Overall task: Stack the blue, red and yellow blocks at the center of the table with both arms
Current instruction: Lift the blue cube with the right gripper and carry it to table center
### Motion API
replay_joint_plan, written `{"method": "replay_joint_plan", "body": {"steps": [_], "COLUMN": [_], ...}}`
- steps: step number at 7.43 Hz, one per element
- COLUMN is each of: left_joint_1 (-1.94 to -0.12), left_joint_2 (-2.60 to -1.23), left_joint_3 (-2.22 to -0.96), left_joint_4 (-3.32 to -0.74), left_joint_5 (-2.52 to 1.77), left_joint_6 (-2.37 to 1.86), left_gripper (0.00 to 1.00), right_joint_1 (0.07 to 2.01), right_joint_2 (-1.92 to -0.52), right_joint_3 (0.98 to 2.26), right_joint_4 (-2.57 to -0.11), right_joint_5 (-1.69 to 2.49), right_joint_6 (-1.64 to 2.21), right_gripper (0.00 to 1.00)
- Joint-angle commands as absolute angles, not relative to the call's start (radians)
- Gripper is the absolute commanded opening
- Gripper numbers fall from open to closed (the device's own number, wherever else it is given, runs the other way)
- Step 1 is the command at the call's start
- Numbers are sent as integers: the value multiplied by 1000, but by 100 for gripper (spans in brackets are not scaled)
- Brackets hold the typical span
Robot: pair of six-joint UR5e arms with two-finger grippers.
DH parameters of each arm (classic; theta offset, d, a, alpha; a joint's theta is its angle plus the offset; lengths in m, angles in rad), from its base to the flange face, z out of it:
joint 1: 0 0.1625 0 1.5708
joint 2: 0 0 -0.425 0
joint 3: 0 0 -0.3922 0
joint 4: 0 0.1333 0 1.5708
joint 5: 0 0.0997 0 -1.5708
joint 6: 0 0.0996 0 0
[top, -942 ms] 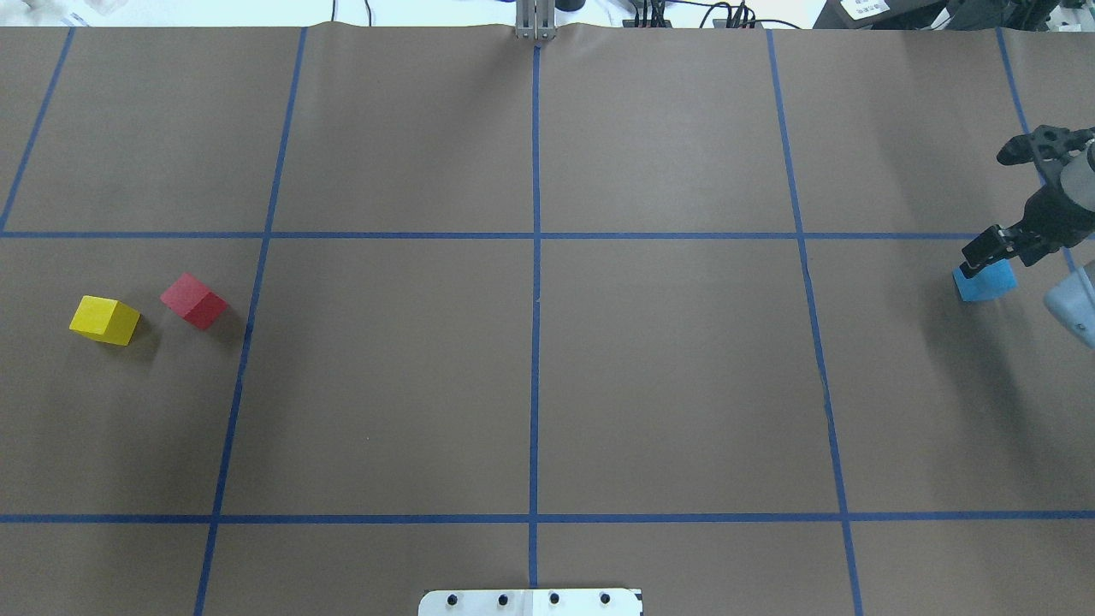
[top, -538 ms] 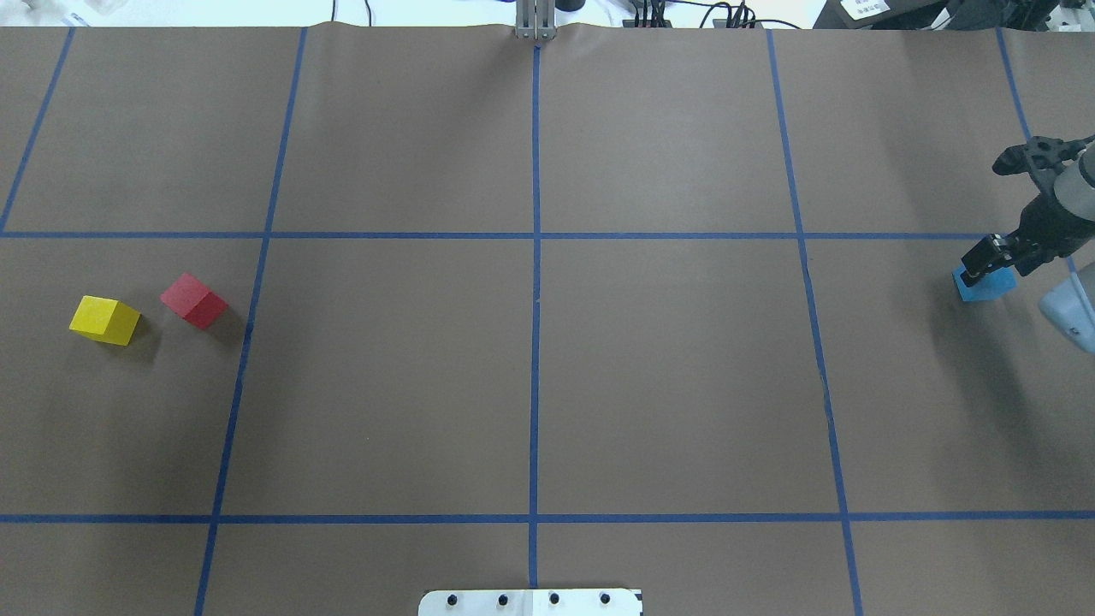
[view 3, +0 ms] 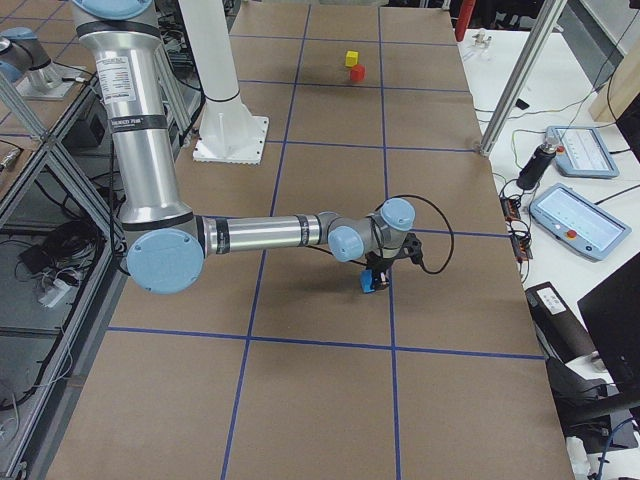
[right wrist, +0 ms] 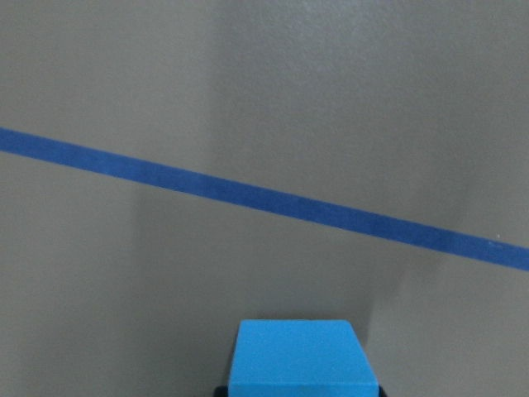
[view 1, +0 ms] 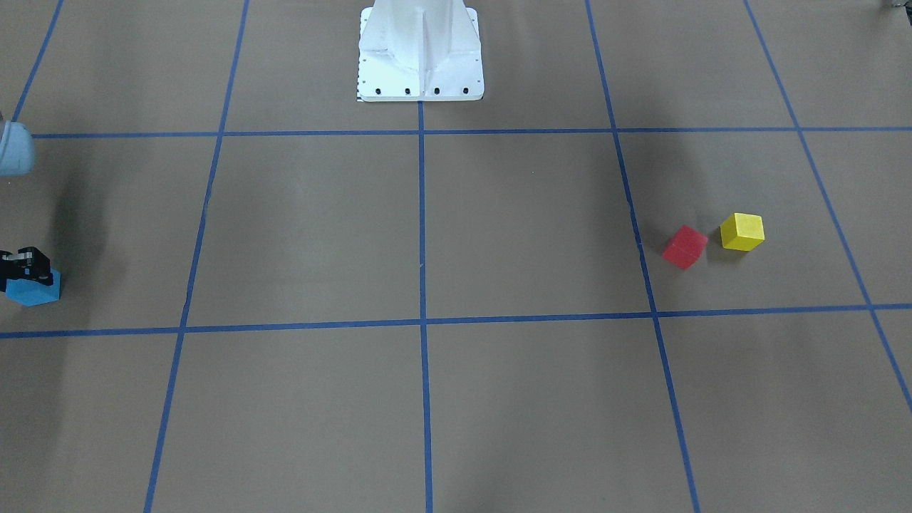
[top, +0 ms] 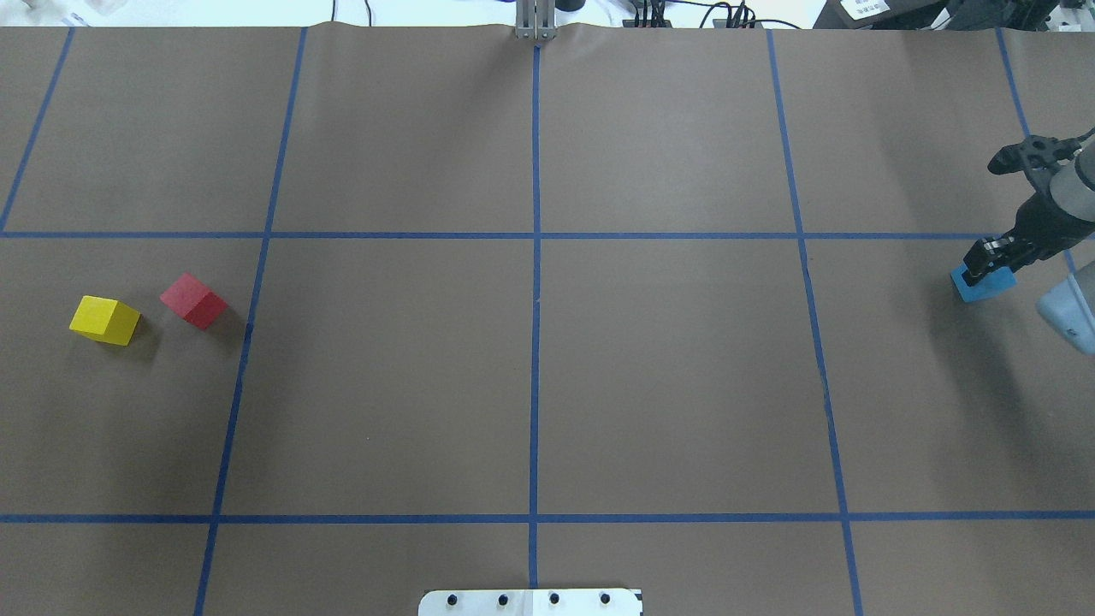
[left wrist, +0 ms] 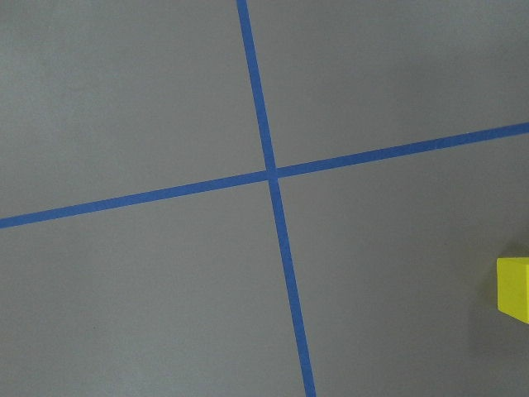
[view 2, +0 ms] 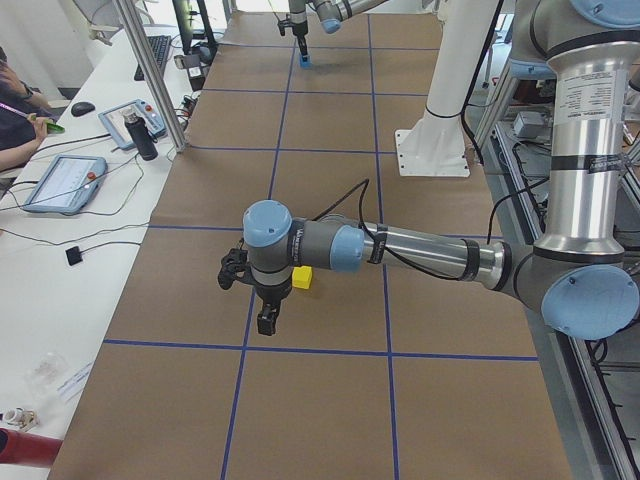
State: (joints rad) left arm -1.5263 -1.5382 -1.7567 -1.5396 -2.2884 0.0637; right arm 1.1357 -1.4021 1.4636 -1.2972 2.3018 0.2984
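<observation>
The blue block [top: 984, 285] sits at the far right of the table, also in the front view [view 1: 32, 291] and at the bottom of the right wrist view [right wrist: 302, 357]. My right gripper [top: 991, 258] is low over it, jaws down around its top and closed on it. The red block [top: 194, 300] and yellow block [top: 104, 319] lie side by side at the far left, apart from each other. My left gripper [view 2: 265, 320] shows only in the exterior left view, hanging above the table near the yellow block [view 2: 302, 278]; I cannot tell whether it is open. The yellow block's edge shows in the left wrist view [left wrist: 512, 289].
Blue tape lines divide the brown table cover into a grid, with a centre line [top: 535, 299]. The robot's white base plate [top: 530, 601] stands at the near edge. Tablets and cables [view 3: 570, 215] lie on the side bench beyond the table.
My right gripper has come down and slightly back onto the blue block. The three blocks have not moved.
</observation>
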Motion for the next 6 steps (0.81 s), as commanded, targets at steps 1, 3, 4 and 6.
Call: {"method": "replay_joint_plan", "body": {"steps": [1,3,4,6], "left_joint_1": [-1526,-1526,-1526,-1526], "left_joint_2": [-1549,-1577,-1577,-1577], "left_joint_3": [-1756,-1758,-1753,-1749], "left_joint_4": [-1542,-1540,-1542,-1543], "left_joint_5": [-2286,-2287,-2287,-2289], "left_joint_6": [69,66,69,61], "left_gripper": [100,100,100,100], "right_joint_1": [1152,1077,990,802], "right_joint_2": [-1266,-1067,-978,-768], "right_joint_3": [1511,1537,1536,1456], "right_joint_4": [-1441,-1586,-1586,-1621], "right_joint_5": [2351,2341,2320,2179], "right_joint_6": [304,431,604,872], "right_gripper": [0,0,0,0]}}
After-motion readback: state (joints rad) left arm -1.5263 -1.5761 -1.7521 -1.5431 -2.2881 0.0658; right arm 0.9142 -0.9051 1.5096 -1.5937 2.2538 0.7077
